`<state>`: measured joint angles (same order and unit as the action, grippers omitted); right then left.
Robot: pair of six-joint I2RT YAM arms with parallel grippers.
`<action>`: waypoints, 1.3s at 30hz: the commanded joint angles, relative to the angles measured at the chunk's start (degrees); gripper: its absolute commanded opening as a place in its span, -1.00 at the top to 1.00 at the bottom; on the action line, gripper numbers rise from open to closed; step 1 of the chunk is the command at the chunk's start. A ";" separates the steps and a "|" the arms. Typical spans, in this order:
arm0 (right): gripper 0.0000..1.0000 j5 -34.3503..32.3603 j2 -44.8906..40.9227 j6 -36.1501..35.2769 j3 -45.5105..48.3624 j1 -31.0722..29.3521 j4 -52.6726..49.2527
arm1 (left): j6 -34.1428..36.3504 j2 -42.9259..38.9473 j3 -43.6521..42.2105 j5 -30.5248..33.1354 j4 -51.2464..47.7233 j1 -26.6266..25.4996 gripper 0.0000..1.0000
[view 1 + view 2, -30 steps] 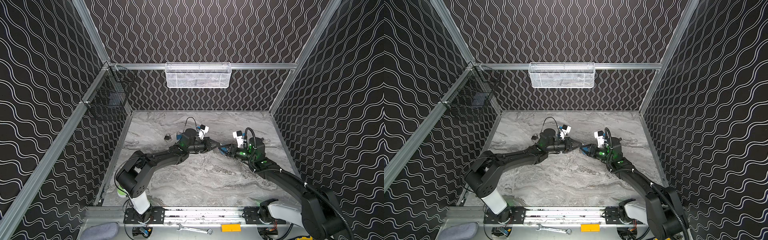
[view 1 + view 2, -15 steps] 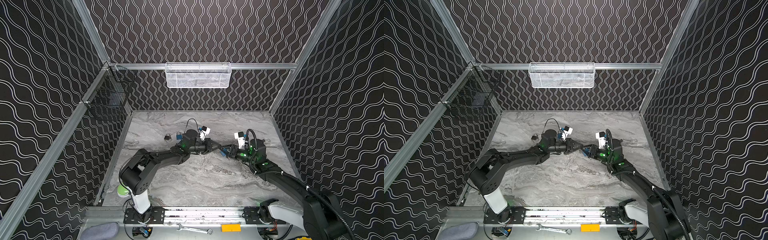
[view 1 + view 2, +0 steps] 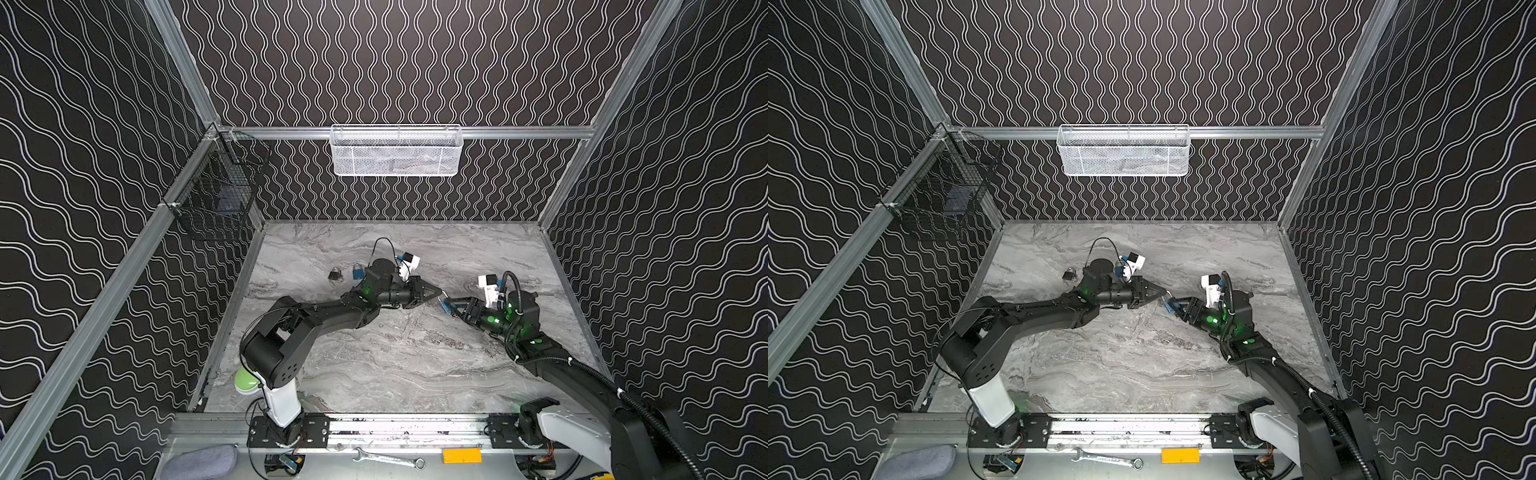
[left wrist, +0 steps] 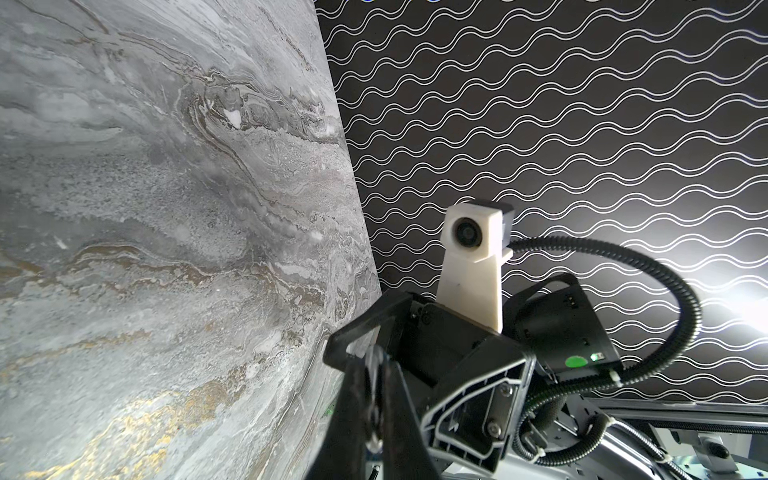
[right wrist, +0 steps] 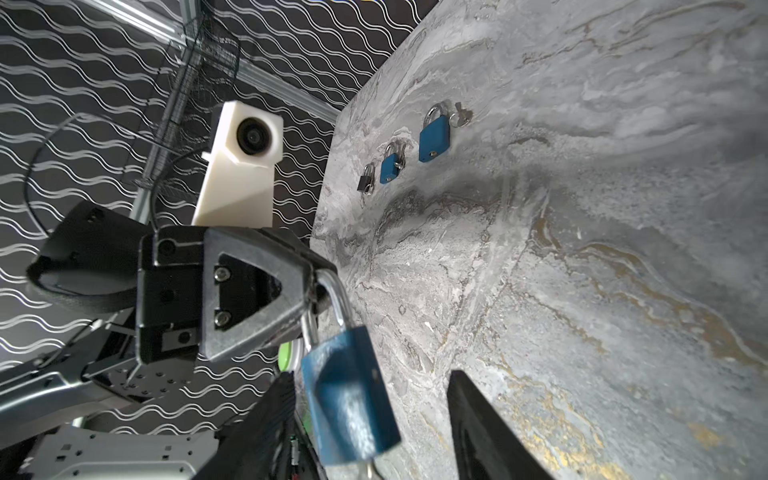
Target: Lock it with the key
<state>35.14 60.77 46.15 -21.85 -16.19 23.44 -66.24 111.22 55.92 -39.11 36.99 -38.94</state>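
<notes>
A blue padlock (image 5: 349, 399) hangs by its silver shackle (image 5: 338, 299) from my left gripper (image 5: 318, 291), which is shut on that shackle. The padlock's body sits between the fingers of my right gripper (image 5: 370, 419), which is open, with a gap on each side. A bit of silver metal, likely the key (image 5: 370, 471), pokes out under the padlock's base. In both top views the padlock (image 3: 445, 306) (image 3: 1169, 306) is mid-table, between the left gripper (image 3: 439, 293) (image 3: 1163, 293) and the right gripper (image 3: 454, 308) (image 3: 1178, 308). In the left wrist view the left gripper (image 4: 374, 368) pinches the shackle.
Three more padlocks lie at the back left of the table: a large blue one (image 5: 434, 135) with a key (image 5: 459, 116), a small blue one (image 5: 390, 166) (image 3: 357, 272) and a black one (image 5: 366, 179) (image 3: 335, 274). A white basket (image 3: 396, 151) and a black wire basket (image 3: 216, 199) hang on the walls.
My right gripper has opened off the padlock and its arm has drawn back to the right. The left gripper, still shut on the shackle, has shifted a little to the right.
</notes>
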 commanded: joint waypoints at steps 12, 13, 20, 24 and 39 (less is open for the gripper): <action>-0.19 2.38 -3.52 6.75 5.32 0.52 9.34 | -2.98 1.11 0.02 0.63 5.97 0.19 1.00; -0.19 2.46 -3.31 6.97 5.56 0.52 9.85 | -3.45 1.11 -0.20 0.54 6.66 0.24 1.00; -0.10 2.48 -2.45 8.87 7.43 0.54 13.39 | -4.71 1.53 -0.37 0.46 8.29 0.34 1.00; 0.00 2.33 -3.02 9.39 8.06 0.62 14.23 | -4.53 1.46 -0.37 0.57 8.01 0.29 1.00; -0.07 3.47 2.13 12.32 7.17 0.69 22.07 | -4.97 1.37 -0.73 0.43 8.63 0.22 1.00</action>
<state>38.09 62.22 57.65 -13.63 -15.57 41.06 -70.54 112.71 55.13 -38.50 41.87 -38.68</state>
